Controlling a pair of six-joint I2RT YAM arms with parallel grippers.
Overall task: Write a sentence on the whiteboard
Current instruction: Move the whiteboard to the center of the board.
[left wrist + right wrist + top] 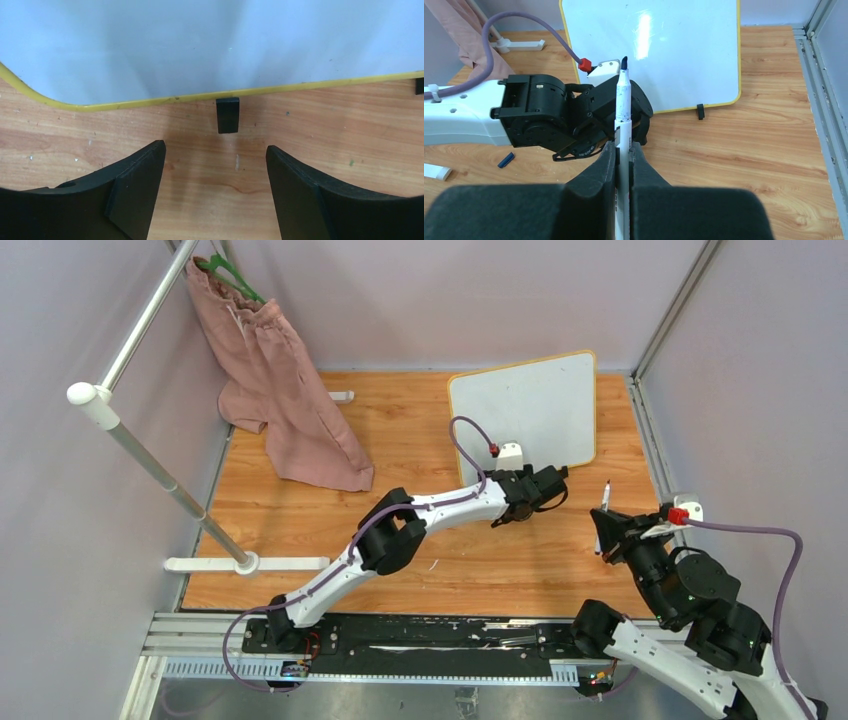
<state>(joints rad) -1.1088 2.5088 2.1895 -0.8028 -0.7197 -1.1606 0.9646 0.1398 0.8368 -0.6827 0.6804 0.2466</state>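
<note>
no writing shows yet on your small yellow-framed whiteboard (pixel 530 405); right tool (pixel 624 147) grasps the blue-tipped white marker (pixel 623 100), left tool (pixel 215 150) released, empty.

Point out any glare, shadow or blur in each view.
Right wrist: bright glare streak on the whiteboard, marker sharp. Left wrist: soft shadow bands across the whiteboard, no glare. Top external: even light, no hotspot, everything in focus.

Whiteboard (pixel 684 60) ahead of left gripper (pixel 215 155): glossy, smooth. Table (pixel 350 130) beneath it: matt wood. Marker (pixel 623 100): smudged white plastic.
</note>
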